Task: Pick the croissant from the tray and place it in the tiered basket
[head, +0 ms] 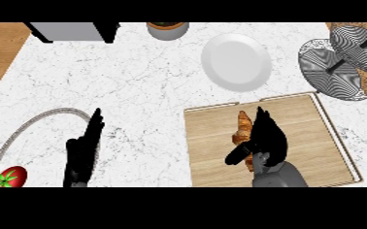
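The white marbled worktop [143, 82] fills almost everything below me, with a strip of wood showing at its far left corner. On it, toward the near right, lies the wooden tray [301, 126], a square board with a thin raised rim, and my right forearm comes in over its near edge. At the far right edge stands the tiered basket [331, 73], its round wire-mesh tiers overlapping, the upper one cut off by the edge of my view. Just left of the basket, beyond the tray's far edge, is a white plate [236, 61], apart from both. Along the far edge sit a grey box-shaped appliance [75, 31] at the left and a grey pot [168, 30] with something dark in it near the middle. A thin grey arc [39, 119] curves across the near left of the worktop, beside my left hand [84, 150], which rests there released, fingers straight and pointing away from me. My right hand [267, 138] is over the left half of the tray, fingers straight and thumb open, not yet closed about the croissant [244, 126], which lies lengthwise on the board with its far end poking out past my fingers. At the near left corner a red tomato [11, 176] with a green stalk shows partly.
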You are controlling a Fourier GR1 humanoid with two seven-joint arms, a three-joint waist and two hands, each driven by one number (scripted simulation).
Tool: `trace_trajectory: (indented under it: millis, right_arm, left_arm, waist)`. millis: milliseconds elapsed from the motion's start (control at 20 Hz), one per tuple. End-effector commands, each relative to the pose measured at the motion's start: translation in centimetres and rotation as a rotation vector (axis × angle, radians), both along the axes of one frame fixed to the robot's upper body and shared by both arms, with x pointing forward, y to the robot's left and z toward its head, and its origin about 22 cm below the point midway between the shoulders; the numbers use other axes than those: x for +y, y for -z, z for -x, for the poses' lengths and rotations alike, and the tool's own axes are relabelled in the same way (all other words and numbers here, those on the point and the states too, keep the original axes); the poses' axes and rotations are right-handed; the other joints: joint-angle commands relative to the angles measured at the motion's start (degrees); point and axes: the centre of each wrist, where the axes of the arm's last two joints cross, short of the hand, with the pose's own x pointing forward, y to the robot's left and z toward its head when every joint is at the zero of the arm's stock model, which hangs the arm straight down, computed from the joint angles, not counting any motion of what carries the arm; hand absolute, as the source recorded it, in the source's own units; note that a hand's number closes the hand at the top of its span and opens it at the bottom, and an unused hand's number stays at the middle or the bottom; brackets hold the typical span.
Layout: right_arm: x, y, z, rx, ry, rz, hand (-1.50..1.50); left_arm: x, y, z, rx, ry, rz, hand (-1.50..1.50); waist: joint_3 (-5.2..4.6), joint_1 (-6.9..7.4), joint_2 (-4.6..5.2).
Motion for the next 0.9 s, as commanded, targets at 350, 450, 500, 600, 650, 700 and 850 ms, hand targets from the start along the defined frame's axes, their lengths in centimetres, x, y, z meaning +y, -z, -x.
trace_trajectory:
  millis: [350, 450, 500, 600, 650, 700, 850]
  right_arm:
    - [1.1, 2.9, 0.9, 0.061, 0.078, 0.039, 1.5]
    - [0.5, 2.2, 1.1, 0.063, 0.039, 0.086, 1.5]
    - [0.3, 1.0, -1.8, 0.071, 0.0, 0.134, 1.5]
    - [1.0, 1.3, -1.3, 0.042, -0.03, 0.184, 1.5]
    - [0.5, 2.4, -0.1, 0.029, -0.046, 0.212, 1.5]
    - [2.3, 1.6, -0.5, -0.004, -0.021, 0.211, 1.5]
    - [1.0, 1.3, -1.2, -0.09, 0.039, 0.232, 1.5]
  left_arm:
    - [-0.7, 0.2, 0.3, -0.012, -0.009, -0.013, 0.0]
    - [0.5, -0.9, 2.1, 0.001, 0.004, -0.017, 0.0]
    - [-0.5, 0.8, 0.7, 0.003, -0.005, -0.014, 0.0]
    - [0.5, -0.2, 1.0, 0.01, -0.005, 0.01, 0.0]
    - [-0.8, 0.1, 1.1, 0.005, 0.001, -0.013, 0.0]
    - [1.1, 0.1, 0.4, 0.016, -0.001, -0.022, 0.0]
    - [-0.5, -0.7, 1.0, 0.008, 0.0, -0.003, 0.0]
  waist:
    - [0.05, 0.1, 0.04]
    - [0.06, 0.16, -0.06]
    - [0.03, 0.14, 0.1]
    - [0.03, 0.2, 0.02]
    - [0.04, 0.03, 0.0]
    - [0.03, 0.09, 0.03]
    - [0.05, 0.17, -0.03]
